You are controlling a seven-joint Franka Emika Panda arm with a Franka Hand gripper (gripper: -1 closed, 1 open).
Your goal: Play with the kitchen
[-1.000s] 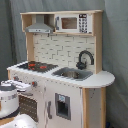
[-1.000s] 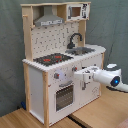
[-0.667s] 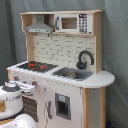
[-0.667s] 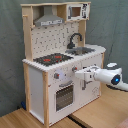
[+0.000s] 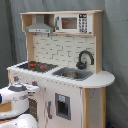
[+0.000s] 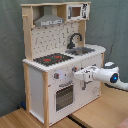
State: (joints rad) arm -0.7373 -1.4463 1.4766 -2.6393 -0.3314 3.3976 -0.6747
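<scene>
Fingers cannot be read as spread or closed in either exterior view; the gripper (image 6: 77,76) sits right against the kitchen (image 6: 55,75) front, at the knob strip just above the oven door (image 6: 64,96) in the second exterior view. White arm (image 6: 107,76) comes in level from the second exterior view's right; in the first exterior view it shows at lower left, gripper (image 5: 34,89) at the cabinet face. Kitchen stands upright on a wooden floor (image 6: 100,112), grey backdrop behind. Black-red hob (image 6: 52,59) on the counter, sink (image 6: 84,50) beside it with black faucet (image 6: 75,39) arched over. Grey hood (image 6: 49,20) above the hob, small microwave (image 6: 76,11) on the top shelf beside it. First exterior view also shows a dark-windowed lower door (image 5: 62,106) under the sink.
</scene>
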